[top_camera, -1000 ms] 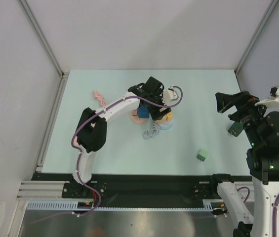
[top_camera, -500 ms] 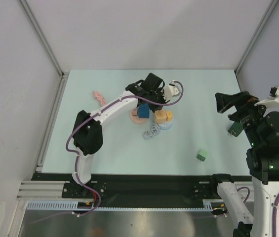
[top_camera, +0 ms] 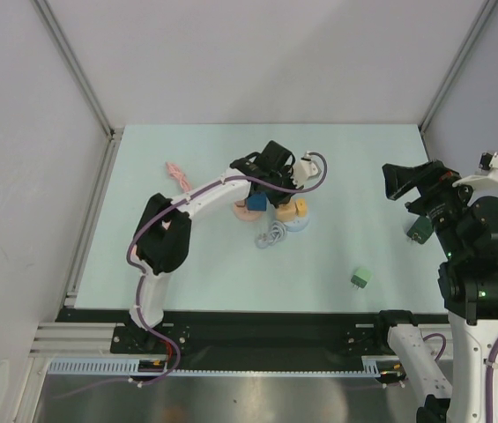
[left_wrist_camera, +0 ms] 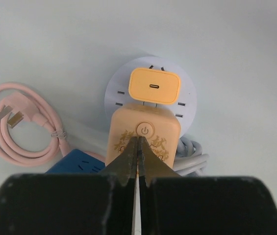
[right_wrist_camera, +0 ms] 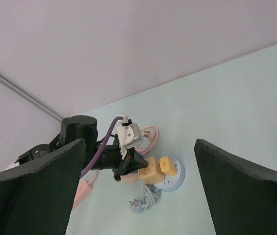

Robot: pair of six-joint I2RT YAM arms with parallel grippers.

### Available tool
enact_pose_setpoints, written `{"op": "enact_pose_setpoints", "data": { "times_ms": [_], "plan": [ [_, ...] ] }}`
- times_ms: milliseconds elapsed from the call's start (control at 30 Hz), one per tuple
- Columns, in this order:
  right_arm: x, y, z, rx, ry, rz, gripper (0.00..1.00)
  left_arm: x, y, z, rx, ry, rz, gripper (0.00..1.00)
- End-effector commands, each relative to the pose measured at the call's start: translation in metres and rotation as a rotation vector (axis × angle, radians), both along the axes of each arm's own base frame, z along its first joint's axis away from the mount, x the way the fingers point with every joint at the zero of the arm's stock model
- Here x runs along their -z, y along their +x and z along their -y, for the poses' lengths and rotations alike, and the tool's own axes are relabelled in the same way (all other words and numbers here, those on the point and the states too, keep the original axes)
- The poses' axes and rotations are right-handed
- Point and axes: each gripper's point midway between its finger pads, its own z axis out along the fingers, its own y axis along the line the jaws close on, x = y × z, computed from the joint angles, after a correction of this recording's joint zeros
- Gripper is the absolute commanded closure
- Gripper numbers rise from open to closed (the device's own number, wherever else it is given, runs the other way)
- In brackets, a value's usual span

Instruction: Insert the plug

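My left gripper (left_wrist_camera: pixel 138 141) is shut tight, the two fingers pressed flat together with nothing caught between them. Their tips rest on the top face of the large orange plug (left_wrist_camera: pixel 144 128), right at its power button. That plug stands upright on the near edge of the round socket hub (left_wrist_camera: pixel 187 83), though I cannot tell how deep its pins sit. A small orange charger (left_wrist_camera: pixel 155 85) sits on the middle of the hub, just beside the large plug, with its slot facing up at me. A blue block (left_wrist_camera: pixel 77 165) lies just beside the hub on its left, close against the large orange plug. A coiled pink cable (left_wrist_camera: pixel 14 117) lies a little further out on that same side, its metal pins bare. A bundled white cable (left_wrist_camera: pixel 193 155) lies against the hub's near side. A green plug (top_camera: pixel 360 278) rests on the table (top_camera: pixel 363 167) well apart from the hub, to its right and nearer my bases. My right gripper (top_camera: pixel 392 183) hangs far to the right of the hub, above the table. Its fingers are spread fully wide and hold nothing.
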Motion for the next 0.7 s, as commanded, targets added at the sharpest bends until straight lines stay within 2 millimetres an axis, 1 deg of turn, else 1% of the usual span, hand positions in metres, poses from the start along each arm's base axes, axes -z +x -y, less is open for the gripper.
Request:
{"op": "enact_pose_setpoints", "data": {
  "times_ms": [0, 67, 167, 200, 233, 300, 333, 367, 400, 433, 467, 500, 533, 567, 600, 633, 667],
  "plan": [
    [-0.01, 0.003, -0.003, -0.012, 0.017, 0.028, 0.0, 0.031, -0.017, -0.011, -0.02, 0.057, -0.074, 1.0],
    [-0.01, 0.005, -0.003, -0.01, 0.021, 0.028, 0.0, 0.019, -0.012, -0.009, -0.028, 0.038, -0.041, 1.0],
    [-0.004, 0.009, -0.004, -0.016, 0.022, 0.008, 0.0, -0.013, -0.003, -0.006, -0.045, 0.001, 0.024, 0.98],
    [-0.001, 0.011, -0.003, -0.014, 0.017, -0.002, 0.0, -0.023, 0.0, -0.006, -0.051, -0.008, 0.046, 0.93],
    [0.007, 0.016, -0.003, -0.011, 0.01, -0.036, 0.0, -0.049, 0.005, -0.005, -0.069, -0.045, 0.09, 0.9],
    [0.018, 0.024, 0.001, 0.006, -0.013, -0.093, 0.0, -0.082, 0.009, -0.006, -0.098, -0.085, 0.146, 0.86],
    [0.031, 0.032, 0.003, 0.015, -0.019, -0.168, 0.0, -0.118, 0.011, -0.01, -0.138, -0.134, 0.2, 0.79],
    [0.038, 0.036, 0.006, 0.024, -0.026, -0.201, 0.0, -0.135, 0.013, -0.013, -0.178, -0.161, 0.224, 0.7],
    [0.046, 0.039, 0.01, 0.042, -0.037, -0.236, 0.0, -0.151, 0.014, -0.017, -0.223, -0.194, 0.234, 0.55],
    [0.062, 0.042, 0.015, 0.063, -0.048, -0.298, 0.0, -0.169, 0.004, -0.018, -0.252, -0.25, 0.188, 0.5],
    [0.083, 0.05, 0.027, 0.11, -0.052, -0.374, 0.0, -0.191, -0.008, -0.02, -0.241, -0.302, 0.174, 0.44],
    [0.099, 0.052, 0.039, 0.159, -0.064, -0.435, 0.0, -0.197, -0.021, -0.021, -0.242, -0.337, 0.126, 0.26],
    [0.118, 0.051, 0.049, 0.189, -0.08, -0.511, 0.0, -0.201, -0.033, -0.023, -0.228, -0.361, 0.101, 0.17],
    [0.143, 0.055, 0.057, 0.203, -0.097, -0.593, 0.0, -0.227, -0.051, -0.031, -0.209, -0.429, 0.111, 0.1],
    [0.158, 0.053, 0.085, 0.284, -0.148, -0.646, 0.04, -0.202, -0.059, -0.041, -0.27, -0.412, 0.052, 0.0],
    [0.169, 0.053, 0.097, 0.316, -0.166, -0.685, 0.09, -0.203, -0.063, -0.047, -0.306, -0.431, 0.051, 0.0],
    [0.181, 0.052, 0.108, 0.348, -0.188, -0.731, 0.21, -0.202, -0.063, -0.061, -0.363, -0.422, 0.074, 0.0]
  ]
}}
